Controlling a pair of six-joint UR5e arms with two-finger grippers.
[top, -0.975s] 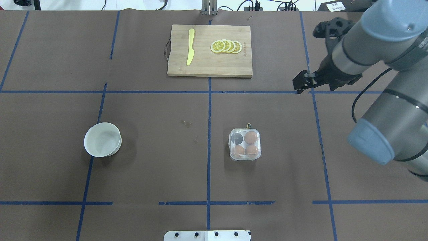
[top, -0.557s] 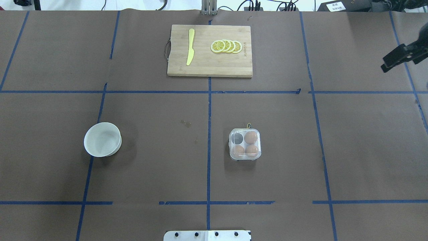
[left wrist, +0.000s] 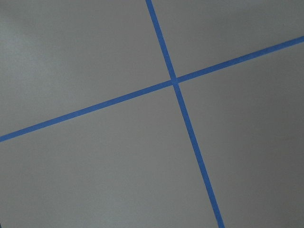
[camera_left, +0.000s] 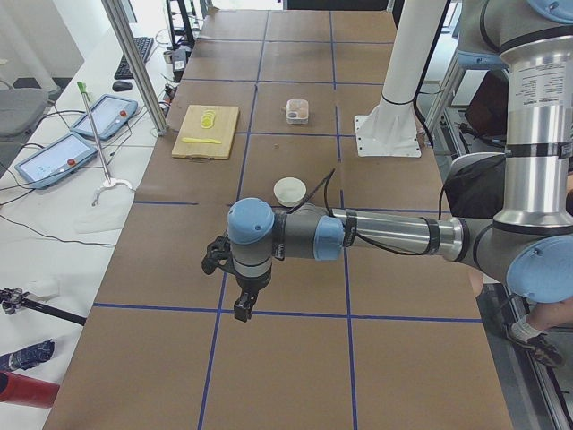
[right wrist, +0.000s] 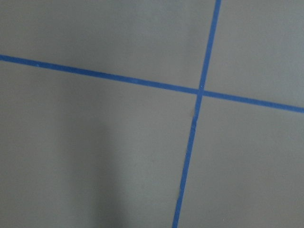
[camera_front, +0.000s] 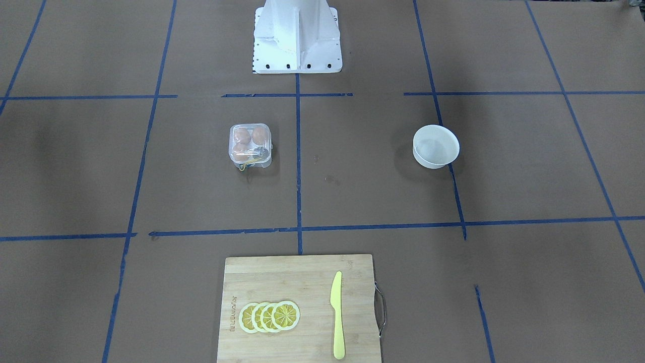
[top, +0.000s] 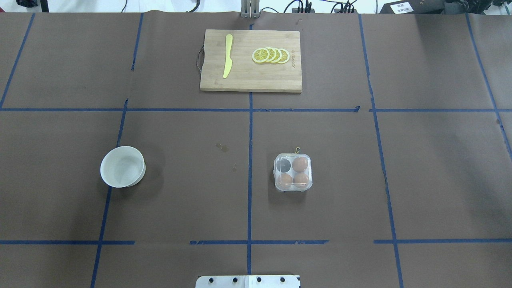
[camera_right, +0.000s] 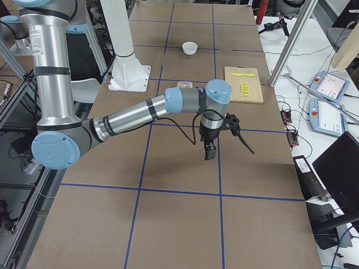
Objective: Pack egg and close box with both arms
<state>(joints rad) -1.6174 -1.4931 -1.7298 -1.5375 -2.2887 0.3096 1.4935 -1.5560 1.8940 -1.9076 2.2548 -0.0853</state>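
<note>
Robotics lab. Blue tape grid (camera_right: 179, 191) on the brown-papered table (camera_right: 168, 230) under the right gripper (camera_right: 230, 151). Teach pendants (camera_right: 331, 85), a laptop (camera_right: 339, 174) and loose cables (camera_right: 285, 106) on the bench (camera_right: 305, 140) beyond it.

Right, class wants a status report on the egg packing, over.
Left gripper, right gripper: out toward table ends, state unclear. Box: three eggs in, lid looks down. Bowl well aside.

The box (top: 293, 173) is showing clear, glossy plastic over smooth brown eggs (top: 300, 164), and the bowl (top: 122, 166) is looking smooth and white. The table (top: 440, 160) is lying under matt brown paper crossed by blue tape (top: 250, 120), with the cutting board (top: 248, 80) showing pale, grained wood. The left arm (camera_left: 394, 237) and right arm (camera_right: 129, 117) are gleaming in brushed silver metal.
</note>
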